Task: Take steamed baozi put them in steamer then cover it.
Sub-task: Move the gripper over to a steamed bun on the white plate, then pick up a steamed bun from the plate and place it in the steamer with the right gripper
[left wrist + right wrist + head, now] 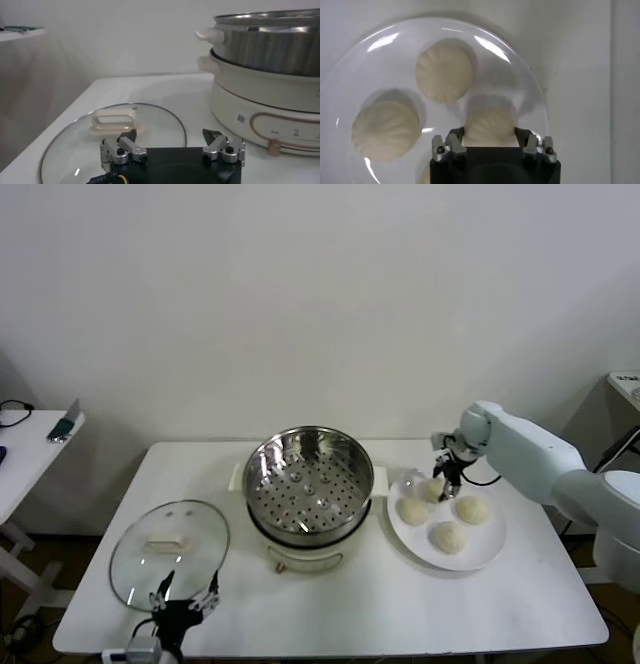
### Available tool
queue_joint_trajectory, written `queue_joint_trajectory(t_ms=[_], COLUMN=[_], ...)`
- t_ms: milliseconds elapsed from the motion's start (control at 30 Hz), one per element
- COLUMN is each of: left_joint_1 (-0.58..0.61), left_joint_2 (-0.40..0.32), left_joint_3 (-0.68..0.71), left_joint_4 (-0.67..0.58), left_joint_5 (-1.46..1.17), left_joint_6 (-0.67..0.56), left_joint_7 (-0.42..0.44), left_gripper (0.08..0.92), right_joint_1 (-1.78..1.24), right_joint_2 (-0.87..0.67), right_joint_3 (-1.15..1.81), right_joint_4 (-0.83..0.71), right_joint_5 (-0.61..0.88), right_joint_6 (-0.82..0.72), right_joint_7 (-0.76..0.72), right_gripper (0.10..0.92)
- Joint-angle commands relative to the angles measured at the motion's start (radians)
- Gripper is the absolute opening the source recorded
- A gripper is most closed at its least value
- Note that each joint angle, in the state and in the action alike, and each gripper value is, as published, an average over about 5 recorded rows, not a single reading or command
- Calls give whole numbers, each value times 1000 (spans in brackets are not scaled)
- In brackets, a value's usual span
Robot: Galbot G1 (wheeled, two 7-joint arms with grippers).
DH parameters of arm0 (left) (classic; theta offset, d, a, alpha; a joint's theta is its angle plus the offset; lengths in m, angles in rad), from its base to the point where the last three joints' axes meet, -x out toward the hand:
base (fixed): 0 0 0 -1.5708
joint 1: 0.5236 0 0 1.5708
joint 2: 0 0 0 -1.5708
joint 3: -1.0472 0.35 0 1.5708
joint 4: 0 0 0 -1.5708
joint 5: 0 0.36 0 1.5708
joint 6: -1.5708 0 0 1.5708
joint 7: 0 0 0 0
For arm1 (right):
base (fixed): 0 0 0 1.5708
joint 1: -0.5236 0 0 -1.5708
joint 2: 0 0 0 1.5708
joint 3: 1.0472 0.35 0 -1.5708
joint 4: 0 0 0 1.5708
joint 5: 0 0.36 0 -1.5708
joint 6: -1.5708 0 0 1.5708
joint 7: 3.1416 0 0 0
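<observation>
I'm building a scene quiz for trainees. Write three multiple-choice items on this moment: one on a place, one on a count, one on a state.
1. Where does the glass lid lie?
A. On the steamer
B. On the table to the robot's left of the steamer
C. On the plate

2. How many baozi are on the white plate?
A. Two
B. Four
C. Six

3. What is in the steamer?
A. Nothing but its perforated tray
B. One baozi
C. The lid

Answers:
1 B, the head view shows the lid flat on the table near the left pincer.
2 B, four buns show there, one between the right pincer's fingers.
3 A, only the bare perforated tray shows.
</observation>
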Motion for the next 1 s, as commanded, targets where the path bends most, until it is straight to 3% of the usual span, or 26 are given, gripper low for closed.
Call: queue_joint_trajectory(t_ms=[33,567,1000], left_joint_1=[3,13,33], left_joint_2=[-3,-9,-6], left_joint_3=[3,13,2], left_joint_4=[-1,-28,-62], left_joint_5=[7,19,22], left_joint_6=[-1,-5,-7], left_joint_7=[-1,-2,-4], left_gripper=[823,823,823], right_joint_1=[45,572,794], right_joint_2=[-14,-102,124], right_joint_3=[-43,-394,-372], right_joint_4=[59,530,816], right_joint_5=[9,146,118], right_joint_6=[12,91,258], right_joint_7=[-8,-56,-29], right_gripper=[687,687,687])
